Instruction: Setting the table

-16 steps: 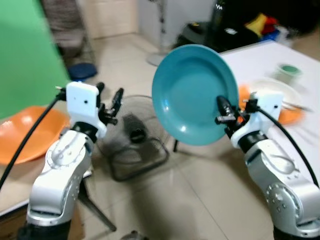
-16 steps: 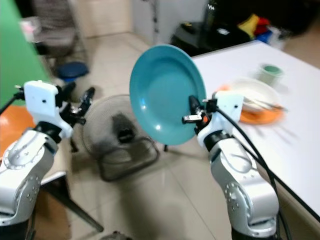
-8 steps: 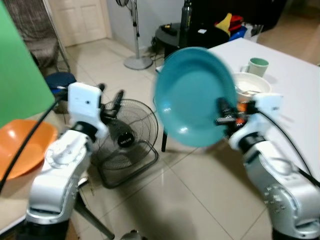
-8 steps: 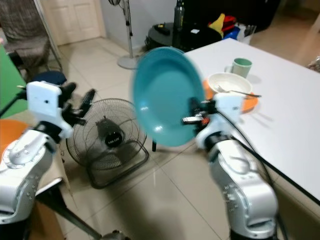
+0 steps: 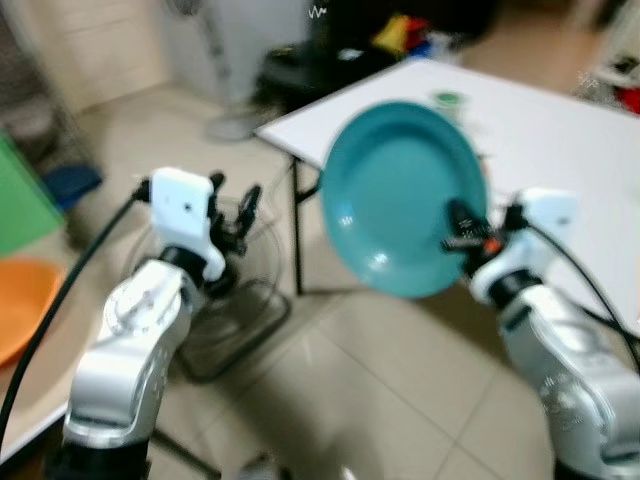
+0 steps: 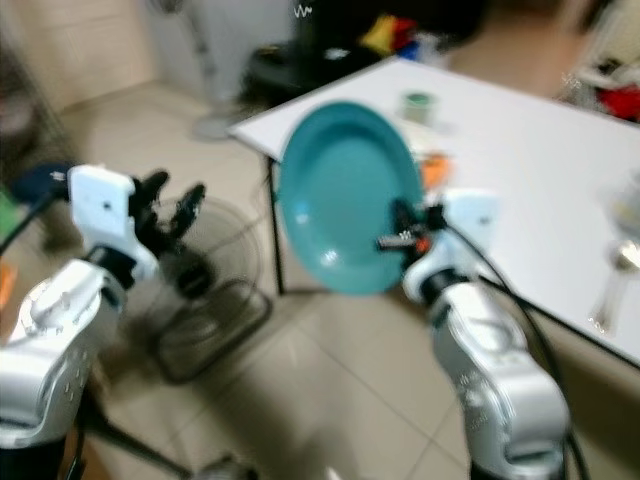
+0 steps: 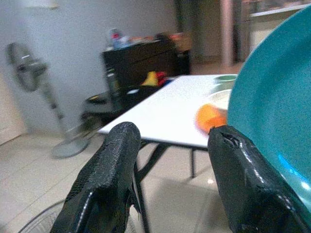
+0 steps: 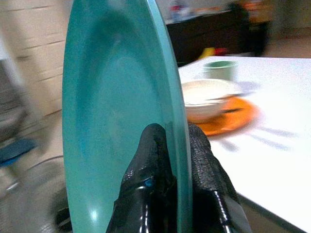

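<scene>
Ahead, the white table [image 5: 560, 140] stands to the right, carrying an orange plate [image 8: 233, 119], a white bowl [image 8: 209, 97] and a green cup [image 8: 219, 69]. Between robot and table, the right gripper [image 8: 167, 145] clamps the upright teal plate [image 5: 400, 195] by its rim. Left gripper [image 7: 170, 141] hangs parted above a floor fan [image 6: 205, 290].

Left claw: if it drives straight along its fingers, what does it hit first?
Probably nothing close by: it would pass over the white table, though the left wrist view looks between the open left claw fingers at the table's near edge and the floor under it. The teal plate sits just to one side. Depth is unclear, so a graze on the plate is possible.
</scene>
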Controlling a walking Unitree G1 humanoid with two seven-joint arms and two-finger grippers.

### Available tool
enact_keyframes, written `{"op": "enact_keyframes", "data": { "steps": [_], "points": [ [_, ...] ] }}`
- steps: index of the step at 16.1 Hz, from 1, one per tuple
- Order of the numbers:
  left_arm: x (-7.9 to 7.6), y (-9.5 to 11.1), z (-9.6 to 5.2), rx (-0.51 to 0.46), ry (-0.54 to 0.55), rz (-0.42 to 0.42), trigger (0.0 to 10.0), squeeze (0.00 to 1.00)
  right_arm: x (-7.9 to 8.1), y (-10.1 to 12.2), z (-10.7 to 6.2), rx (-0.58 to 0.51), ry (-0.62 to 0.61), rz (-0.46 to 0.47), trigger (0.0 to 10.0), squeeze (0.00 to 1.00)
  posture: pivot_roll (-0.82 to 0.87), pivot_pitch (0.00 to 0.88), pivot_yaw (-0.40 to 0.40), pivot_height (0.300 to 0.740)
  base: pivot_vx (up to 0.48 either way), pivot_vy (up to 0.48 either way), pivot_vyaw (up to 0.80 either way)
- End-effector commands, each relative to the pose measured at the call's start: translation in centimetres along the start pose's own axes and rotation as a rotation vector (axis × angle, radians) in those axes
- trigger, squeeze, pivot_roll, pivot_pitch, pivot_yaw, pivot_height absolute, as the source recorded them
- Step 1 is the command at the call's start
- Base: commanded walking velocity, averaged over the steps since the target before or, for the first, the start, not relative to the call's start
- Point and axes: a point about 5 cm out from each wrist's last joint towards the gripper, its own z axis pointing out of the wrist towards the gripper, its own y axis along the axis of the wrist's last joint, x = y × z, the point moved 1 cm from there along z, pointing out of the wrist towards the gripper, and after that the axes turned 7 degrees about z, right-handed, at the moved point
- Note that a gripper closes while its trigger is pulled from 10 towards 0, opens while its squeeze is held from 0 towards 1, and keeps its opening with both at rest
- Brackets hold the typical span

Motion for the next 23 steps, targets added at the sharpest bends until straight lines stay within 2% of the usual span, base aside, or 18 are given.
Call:
{"op": "enact_keyframes", "data": {
  "steps": [1, 5, 8, 9, 10, 13, 23],
  "points": [
    [0.6, -0.1, 0.0, 0.011, 0.021, 0.014, 10.0, 0.0, 1.1, 0.6, -0.1, -0.03, 0.048, 0.008, 10.0, 0.0, 0.07, 0.0, 0.035, 0.74, 0.0, 0.0, -0.8],
    [0.6, -0.1, 0.0, 0.008, 0.024, 0.034, 10.0, 0.0, 1.1, 0.6, -0.1, -0.026, 0.048, 0.006, 10.0, 0.0, 0.07, 0.0, 0.036, 0.74, 0.0, -0.431, -0.15],
    [0.5, -0.2, 0.0, 0.016, 0.016, 0.004, 10.0, 0.0, 1.1, 0.6, -0.1, -0.023, 0.047, 0.006, 10.0, 0.0, 0.07, 0.0, 0.036, 0.74, 0.0, 0.315, 0.0],
    [0.5, -0.2, 0.0, 0.013, 0.01, 0.009, 10.0, 0.0, 1.1, 0.6, -0.1, -0.021, 0.044, 0.008, 10.0, 0.0, 0.07, 0.0, 0.038, 0.74, 0.0, 0.476, 0.0],
    [0.5, -0.1, 0.1, 0.017, 0.013, 0.049, 10.0, 0.0, 1.1, 0.6, -0.1, -0.021, 0.042, 0.009, 10.0, 0.0, 0.07, 0.0, 0.038, 0.74, 0.0, 0.0, 0.0],
    [0.3, -0.1, 0.2, 0.014, 0.0, 0.038, 10.0, 0.0, 1.0, 0.6, -0.1, -0.024, 0.033, 0.013, 10.0, 0.0, 0.07, 0.0, 0.038, 0.74, 0.0, -0.48, 0.0],
    [-0.3, -0.8, 0.2, 0.037, -0.008, -0.014, 10.0, 0.0, -0.2, 0.7, 0.0, -0.021, -0.043, -0.004, 10.0, 0.0, 0.06, 0.0, 0.046, 0.74, 0.0, 0.0, -0.16]
  ]
}}
